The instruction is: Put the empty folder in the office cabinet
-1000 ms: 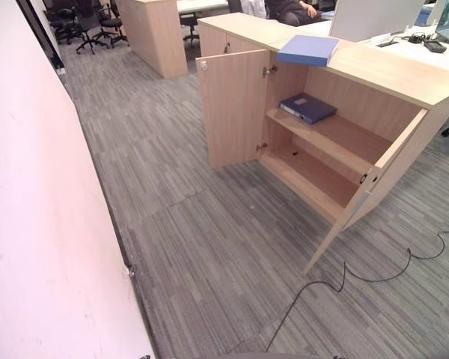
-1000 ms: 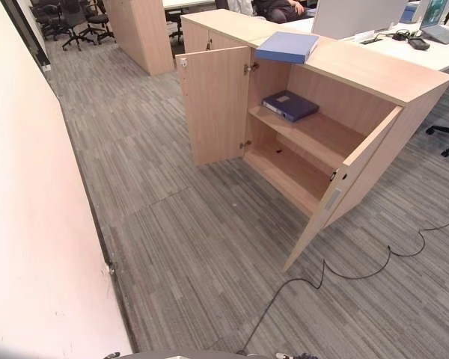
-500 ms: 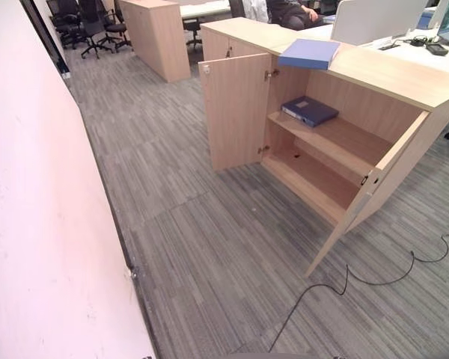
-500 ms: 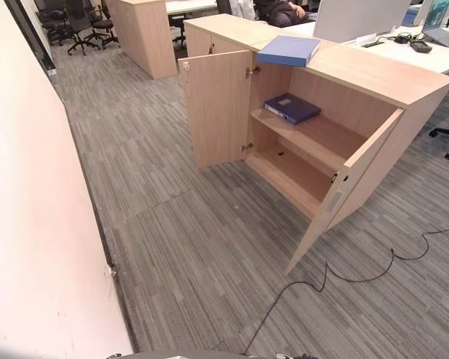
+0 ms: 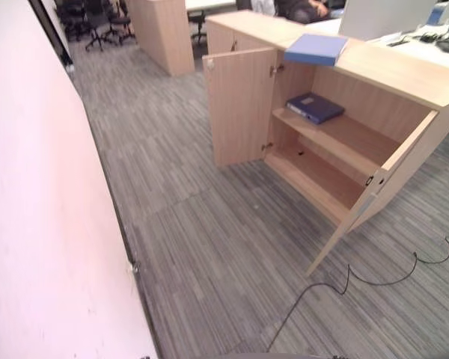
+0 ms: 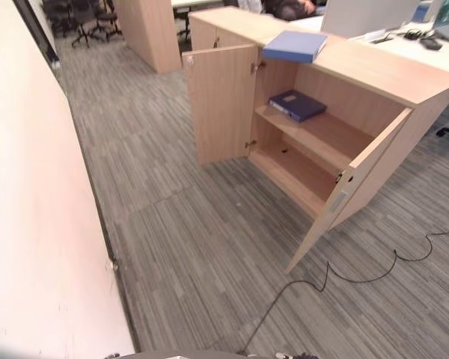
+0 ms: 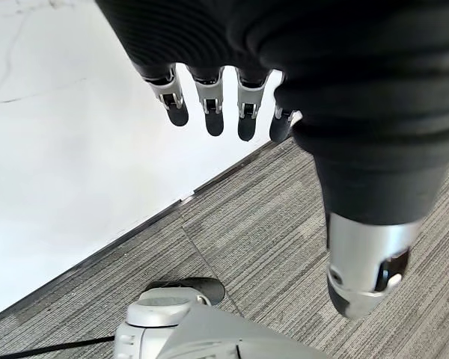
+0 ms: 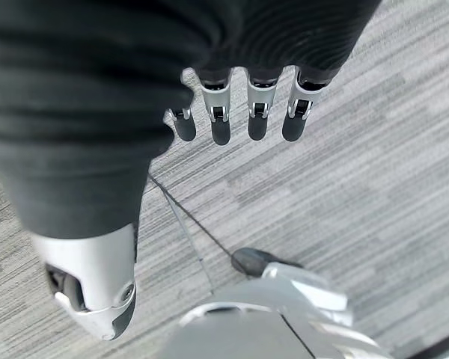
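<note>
Two folders [image 5: 315, 49] [image 5: 315, 107], both hands [image 7: 217, 112] [image 8: 239, 116] empty.

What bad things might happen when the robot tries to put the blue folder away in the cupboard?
1. The right door swings far out into the walkway, so the robot might bump it while stepping in.
2. The light blue folder lies on the cabinet top with one end jutting past the front edge; a clumsy grab might tip it off.
3. A dark blue binder already sits on the upper shelf, so space there is tighter.

My left hand [image 7: 299, 82] hangs empty, fingers [image 7: 209, 112] relaxed, over grey carpet [image 7: 254, 232] beside a white wall [image 7: 67, 172].
</note>
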Available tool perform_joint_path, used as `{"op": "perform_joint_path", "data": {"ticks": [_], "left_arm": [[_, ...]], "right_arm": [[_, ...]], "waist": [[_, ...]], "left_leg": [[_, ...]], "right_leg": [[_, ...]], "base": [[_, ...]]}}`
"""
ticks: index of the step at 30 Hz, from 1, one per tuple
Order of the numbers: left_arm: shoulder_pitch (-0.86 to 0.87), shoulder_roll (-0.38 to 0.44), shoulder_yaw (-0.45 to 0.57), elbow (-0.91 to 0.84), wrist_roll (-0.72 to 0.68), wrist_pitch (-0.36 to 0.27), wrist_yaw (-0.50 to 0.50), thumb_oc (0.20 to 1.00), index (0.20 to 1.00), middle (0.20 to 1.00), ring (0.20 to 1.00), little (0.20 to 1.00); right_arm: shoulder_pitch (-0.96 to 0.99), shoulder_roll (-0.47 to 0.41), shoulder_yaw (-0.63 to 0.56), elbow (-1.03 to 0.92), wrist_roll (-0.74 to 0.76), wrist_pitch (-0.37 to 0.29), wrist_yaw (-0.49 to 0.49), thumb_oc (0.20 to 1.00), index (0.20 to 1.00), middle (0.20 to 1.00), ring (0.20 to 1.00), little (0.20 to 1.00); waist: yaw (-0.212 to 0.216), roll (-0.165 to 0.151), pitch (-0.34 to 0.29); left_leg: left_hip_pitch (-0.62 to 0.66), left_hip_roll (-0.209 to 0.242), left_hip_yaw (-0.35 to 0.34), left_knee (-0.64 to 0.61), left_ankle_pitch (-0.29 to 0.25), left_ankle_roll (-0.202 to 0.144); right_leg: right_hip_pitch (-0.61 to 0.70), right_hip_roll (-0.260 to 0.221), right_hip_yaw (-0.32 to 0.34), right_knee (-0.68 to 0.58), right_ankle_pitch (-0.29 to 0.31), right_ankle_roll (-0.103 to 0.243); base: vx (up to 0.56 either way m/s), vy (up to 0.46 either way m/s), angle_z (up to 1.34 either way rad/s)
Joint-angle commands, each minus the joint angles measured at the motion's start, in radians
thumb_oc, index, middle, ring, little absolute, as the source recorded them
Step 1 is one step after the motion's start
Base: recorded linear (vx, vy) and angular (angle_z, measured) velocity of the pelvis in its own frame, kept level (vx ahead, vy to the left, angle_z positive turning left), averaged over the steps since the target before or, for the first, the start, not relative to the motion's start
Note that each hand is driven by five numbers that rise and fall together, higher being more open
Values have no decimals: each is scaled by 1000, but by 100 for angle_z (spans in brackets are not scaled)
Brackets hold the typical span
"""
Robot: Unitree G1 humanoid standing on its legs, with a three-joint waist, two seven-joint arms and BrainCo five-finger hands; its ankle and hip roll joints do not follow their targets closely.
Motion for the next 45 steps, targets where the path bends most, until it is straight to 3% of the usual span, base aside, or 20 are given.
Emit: {"op": "perform_joint_path", "data": {"ticks": [1,3,4,7,8,9,11,15,22,24,25,26,27,29,31,33,35,36,38,45], "left_arm": [[-35,9,30,15,-18,-21,11,1000,1000,1000,1000,1000],[-45,6,28,1,-34,-24,17,1000,1000,1000,1000,1000],[-42,1,34,6,-51,-24,23,1000,1000,1000,1000,1000],[-35,-2,40,10,-56,-25,25,1000,1000,1000,1000,1000],[-13,-3,55,26,-60,-26,24,1000,1000,1000,1000,1000],[-12,-3,55,26,-60,-26,24,1000,1000,1000,1000,1000],[1,-6,72,41,-82,-26,30,1000,1000,1000,1000,1000],[28,-7,85,66,-66,-23,34,1000,1000,1000,1000,1000],[37,13,124,76,-61,-24,33,1000,1000,1000,1000,1000],[32,28,117,58,-53,-24,30,1000,1000,1000,1000,1000],[32,28,117,58,-53,-24,30,1000,1000,1000,1000,1000],[29,35,111,43,-52,-22,29,1000,1000,1000,1000,1000],[27,54,104,25,-47,-20,30,1000,1000,1000,1000,1000],[24,62,96,16,-40,-20,32,1000,1000,1000,1000,1000],[19,63,91,7,-44,-23,33,1000,1000,1000,1000,1000],[18,63,91,7,-44,-23,33,1000,1000,1000,1000,1000],[14,57,83,6,-45,-28,32,1000,1000,1000,1000,1000],[17,51,79,8,-41,-30,33,1000,1000,1000,1000,1000],[18,49,83,19,-32,-29,33,1000,1000,1000,1000,1000],[34,48,118,57,-16,-19,29,1000,1000,1000,1000,1000]], "right_arm": [[-51,-20,36,47,1,-8,-16,1000,1000,1000,1000,1000],[-62,-29,36,44,5,-8,-24,1000,1000,1000,1000,1000],[-57,-29,32,54,5,-3,-30,1000,1000,1000,1000,1000],[-53,-25,30,59,8,-1,-31,1000,1000,1000,1000,1000],[-40,-22,31,63,7,-4,-27,1000,1000,1000,1000,1000],[-40,-22,31,63,7,-4,-27,1000,1000,1000,1000,1000],[-36,-23,34,67,1,-8,-33,1000,1000,1000,1000,1000],[-19,-20,24,83,-19,-6,-29,1000,1000,1000,1000,1000],[-13,-10,4,82,-37,5,-9,1000,1000,1000,1000,1000],[-23,-12,4,60,-33,6,-2,1000,1000,1000,1000,1000],[-23,-12,4,60,-33,6,-2,1000,1000,1000,1000,1000],[-32,-16,8,41,-27,7,-2,1000,1000,1000,1000,1000],[-41,-10,25,14,-21,3,-8,1000,1000,1000,1000,1000],[-51,-1,43,-9,-20,-4,-11,1000,1000,1000,1000,1000],[-69,1,51,-22,-17,-5,-8,1000,1000,1000,1000,1000],[-70,1,51,-22,-17,-5,-8,1000,1000,1000,1000,1000],[-100,-1,48,-23,-7,-3,-8,1000,1000,1000,1000,1000],[-108,1,45,-19,2,-2,-10,1000,1000,1000,1000,1000],[-112,4,38,-15,12,0,-12,1000,1000,1000,1000,1000],[-84,5,33,14,-7,2,-11,1000,1000,1000,1000,1000]], "waist": [[13,-45,98],[20,-44,127],[26,-47,129],[31,-53,124],[44,-64,107],[45,-65,108],[63,-46,89],[70,-23,56],[106,-37,-24],[108,-40,-32],[109,-39,-34],[96,-25,-19],[83,-23,10],[77,-11,28],[74,7,47],[74,10,49],[61,25,78],[48,20,91],[42,6,100],[38,-36,62]], "left_leg": [[-194,-1,-27,387,11,-39],[-313,-9,-25,562,91,-46],[-373,24,4,542,111,-42],[-372,39,17,455,110,-41],[-339,60,25,233,103,-36],[-336,60,27,229,105,-35],[-325,113,-30,-115,205,-56],[-292,131,-35,-229,243,-78],[-207,40,-9,-229,200,-19],[-139,-24,-8,-229,151,40],[-142,-22,-8,-229,151,40],[-91,-68,-16,-229,127,82],[-29,-105,-26,-229,80,106],[11,-97,-17,-229,51,111],[41,-73,-16,-229,38,106],[44,-69,-17,-229,36,104],[87,-42,-24,-229,23,93],[99,-39,-36,-229,29,87],[122,-40,-42,-229,12,76],[168,-31,-62,-229,-47,57]], "right_leg": [[112,-35,-31,-84,1,64],[124,-18,-44,-96,-3,49],[132,-13,-57,-98,-19,45],[135,-17,-60,-98,-23,47],[144,-23,-58,-98,-36,57],[145,-25,-57,-98,-36,57],[162,-10,-43,-98,-73,65],[188,-11,-29,-98,-105,84],[197,-175,-40,-16,-85,176],[115,-270,-26,214,26,207],[112,-268,-25,213,28,206],[25,-328,-5,449,168,189],[-27,-379,-17,625,192,178],[-88,-399,-72,691,164,175],[-141,-371,-126,622,96,164],[-135,-366,-130,617,95,161],[-163,-295,-151,407,101,178],[-189,-240,-121,232,147,185],[-194,-213,-101,81,190,207],[-125,-183,-122,-88,231,209]], "base": [[-143,-126,23],[-41,-129,32],[63,-86,5],[148,-7,9],[186,34,29],[296,73,22],[288,114,15],[381,216,-3],[333,289,-30],[341,413,-44],[211,417,-6],[306,506,13],[374,607,29],[231,241,15],[133,1,12],[78,-40,11],[185,-138,30],[203,-179,21],[181,-132,4],[245,-140,19]]}}
